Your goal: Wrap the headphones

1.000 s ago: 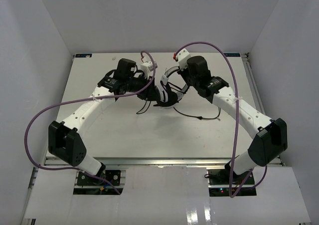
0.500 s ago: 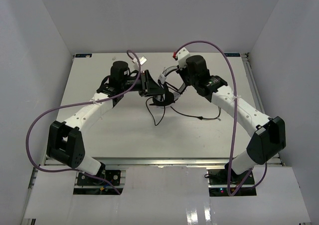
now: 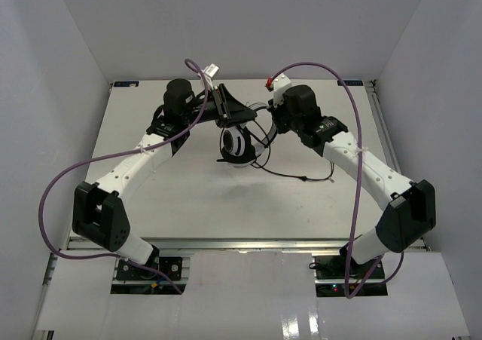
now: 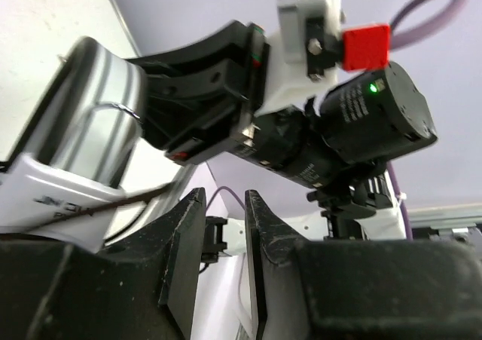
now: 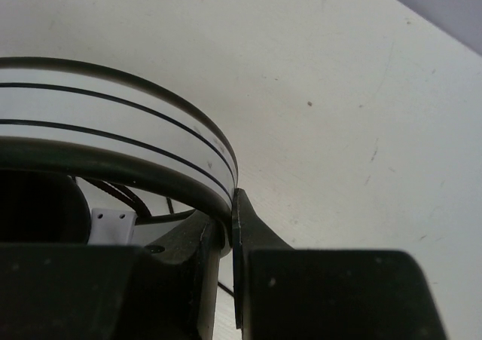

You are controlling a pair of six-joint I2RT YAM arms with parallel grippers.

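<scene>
The headphones (image 3: 236,145) hang at the middle of the table, one white-and-black earcup facing up. My right gripper (image 3: 269,121) is shut on their headband (image 5: 113,114), the striped band pinched between its fingertips (image 5: 230,204). Their thin black cable (image 3: 282,174) trails right across the table to a small plug (image 3: 301,179). My left gripper (image 3: 252,114) is raised just left of the right one and points at it. Its jaws (image 4: 224,197) stand apart with nothing seen between them. The headband is to its left, and a strand of cable (image 4: 139,198) runs up to its left finger.
Thick purple robot cables (image 3: 75,174) loop out from both arms, one arching high on the right (image 3: 346,99). White walls close in the white table (image 3: 151,197) on three sides. A metal rail runs along its near edge (image 3: 241,243).
My left gripper has lifted off the earcup, swung up and to the right, and now points at the right gripper. The earcup is uncovered, and the cable loop that hung below it is gone.
</scene>
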